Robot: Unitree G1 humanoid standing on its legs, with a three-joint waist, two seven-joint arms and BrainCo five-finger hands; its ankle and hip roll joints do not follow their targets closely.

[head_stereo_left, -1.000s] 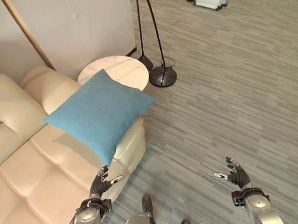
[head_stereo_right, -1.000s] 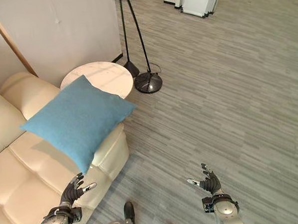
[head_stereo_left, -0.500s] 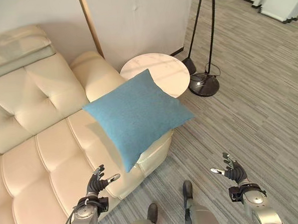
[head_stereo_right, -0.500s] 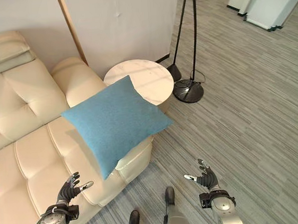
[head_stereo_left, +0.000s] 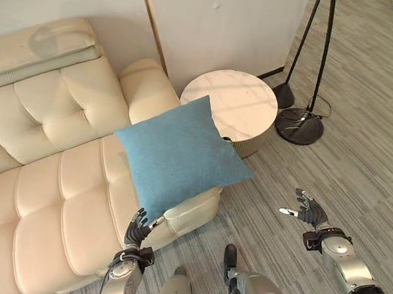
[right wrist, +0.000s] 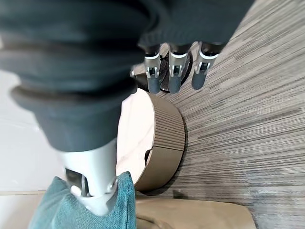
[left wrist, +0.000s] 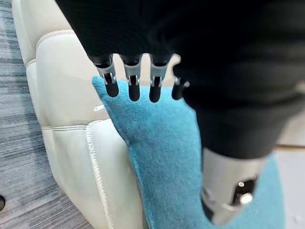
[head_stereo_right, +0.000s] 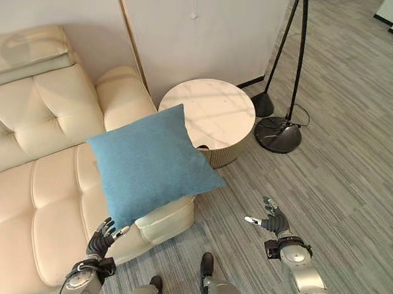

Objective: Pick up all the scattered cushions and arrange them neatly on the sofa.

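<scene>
A blue square cushion (head_stereo_left: 178, 156) lies on the right end of the cream sofa (head_stereo_left: 53, 187), its corner jutting past the sofa's front edge and arm. My left hand (head_stereo_left: 136, 230) hovers open just below the cushion's lower corner, by the sofa's front. In the left wrist view its fingers (left wrist: 134, 85) are straight, with the blue cushion (left wrist: 167, 157) right past them. My right hand (head_stereo_left: 308, 210) is open over the floor, well right of the sofa, holding nothing. Straight fingers (right wrist: 172, 75) show in the right wrist view, with a corner of the cushion (right wrist: 86, 205).
A round marble-topped side table (head_stereo_left: 237, 107) stands right beside the sofa arm. A floor lamp's dark base (head_stereo_left: 302, 125) and thin poles stand just right of it. A white wall (head_stereo_left: 230, 27) runs behind. Grey plank floor (head_stereo_left: 362, 158) spreads to the right.
The camera has swung left, so more of the sofa shows and the table and lamp sit further right. Both hands stay open and low; the cushion rests where it was.
</scene>
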